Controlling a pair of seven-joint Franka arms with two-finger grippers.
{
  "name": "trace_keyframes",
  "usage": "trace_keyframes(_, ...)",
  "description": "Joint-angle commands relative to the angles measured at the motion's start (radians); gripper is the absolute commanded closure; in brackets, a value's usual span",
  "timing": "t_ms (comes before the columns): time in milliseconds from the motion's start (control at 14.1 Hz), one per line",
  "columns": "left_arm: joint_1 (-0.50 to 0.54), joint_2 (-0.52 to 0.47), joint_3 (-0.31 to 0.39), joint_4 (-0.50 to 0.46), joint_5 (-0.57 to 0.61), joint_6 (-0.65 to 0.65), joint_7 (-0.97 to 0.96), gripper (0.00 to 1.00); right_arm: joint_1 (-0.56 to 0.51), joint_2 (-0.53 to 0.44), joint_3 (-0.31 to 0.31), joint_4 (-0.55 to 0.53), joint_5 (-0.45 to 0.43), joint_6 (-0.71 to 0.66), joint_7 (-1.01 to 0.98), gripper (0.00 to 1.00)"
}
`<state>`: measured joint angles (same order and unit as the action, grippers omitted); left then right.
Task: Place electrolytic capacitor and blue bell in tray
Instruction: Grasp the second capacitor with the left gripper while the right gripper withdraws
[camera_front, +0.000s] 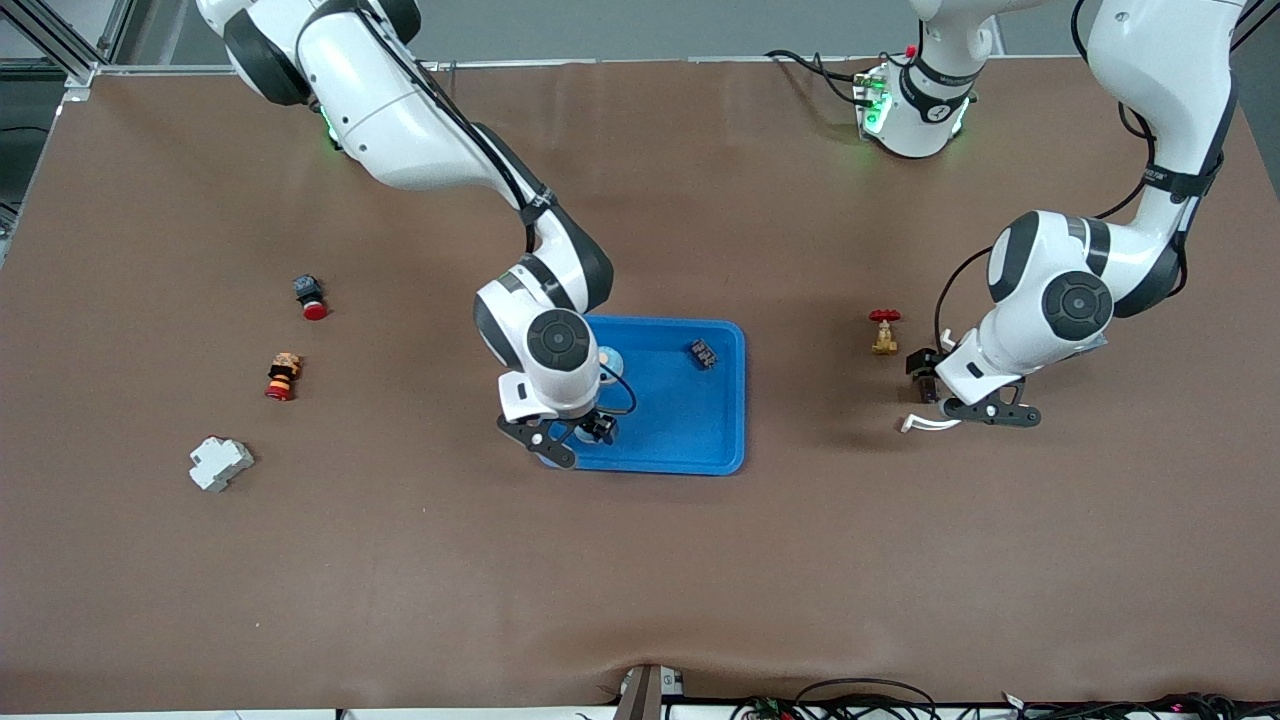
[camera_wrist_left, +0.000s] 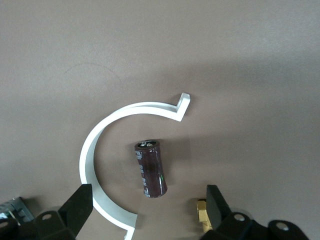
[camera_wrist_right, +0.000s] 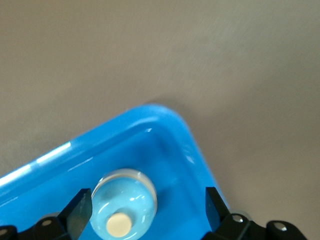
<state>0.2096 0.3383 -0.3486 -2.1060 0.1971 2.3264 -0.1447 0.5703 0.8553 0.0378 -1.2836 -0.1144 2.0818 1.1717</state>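
Observation:
The electrolytic capacitor (camera_wrist_left: 150, 169), a dark brown cylinder, lies on its side on the brown table, inside the arc of a white C-shaped clamp (camera_wrist_left: 92, 155). My left gripper (camera_wrist_left: 148, 196) (camera_front: 955, 400) is open just above it and holds nothing. The blue bell (camera_wrist_right: 122, 207), pale blue with a beige button, sits in the bright blue tray (camera_wrist_right: 170, 132) (camera_front: 690, 440) near a corner. My right gripper (camera_wrist_right: 147, 197) (camera_front: 572, 438) is open directly over the bell, one finger on each side, and hides most of it in the front view.
A brass valve (camera_front: 885, 333) with a red handle and the clamp (camera_front: 930, 423) lie by the left gripper. A small dark part (camera_front: 703, 353) and a pale round thing (camera_front: 610, 357) lie in the tray. A red-capped button (camera_front: 310, 297), a striped part (camera_front: 283, 377) and a white block (camera_front: 220, 463) lie toward the right arm's end.

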Motion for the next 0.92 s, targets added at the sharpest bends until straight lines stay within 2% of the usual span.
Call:
trace_keyframes(0,0.01,0.013,-0.007,-0.017,-0.015,0.04,-0.023,0.0,-0.097,-0.034,0.042,0.036,0.04,-0.087,-0.142,0.0)
trace_keyframes(142,0.016,0.028,-0.006,-0.019,-0.016,0.059,-0.035,0.0,-0.2,-0.077,0.045,0.038,0.117,-0.132,-0.356,0.0)
trace_keyframes(566,0.031,0.079,-0.007,-0.011,-0.016,0.117,-0.096,0.0,-0.525,-0.171,0.031,0.007,0.099,-0.256,-0.976,0.0)
trace_keyframes(849,0.028,0.113,-0.007,-0.012,-0.016,0.168,-0.133,0.0,-0.699,-0.261,0.036,-0.034,0.107,-0.279,-1.26,0.0)
